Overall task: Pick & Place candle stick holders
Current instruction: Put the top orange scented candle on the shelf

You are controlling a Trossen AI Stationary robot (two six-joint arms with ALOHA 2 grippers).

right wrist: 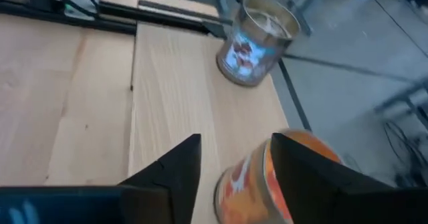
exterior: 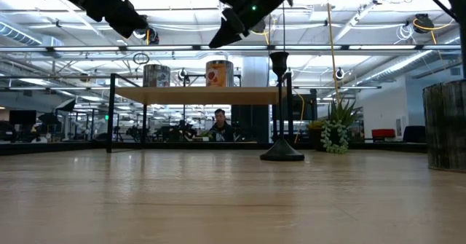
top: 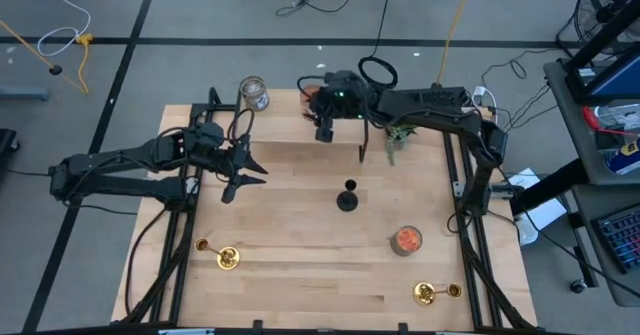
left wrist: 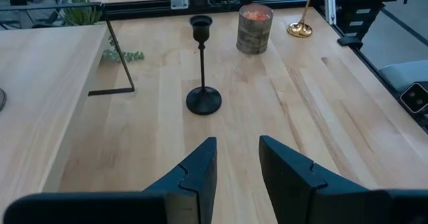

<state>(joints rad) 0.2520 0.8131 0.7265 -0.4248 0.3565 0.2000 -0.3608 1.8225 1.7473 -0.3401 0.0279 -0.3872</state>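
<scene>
Left end effector [left wrist: 237, 160], fingers apart, faces the upright black candle stick holder [left wrist: 202, 67] well ahead on the table [left wrist: 301, 117]; no writing is readable.

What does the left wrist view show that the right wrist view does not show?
Only the left wrist view shows the black candle stick holder standing upright, a gold candle stick holder behind it, and a jar with orange contents, ahead of the open left gripper.

Only the right wrist view shows two labelled jars, one clear and one orange, near the open right gripper.

Both show the wooden table and empty fingers.
</scene>
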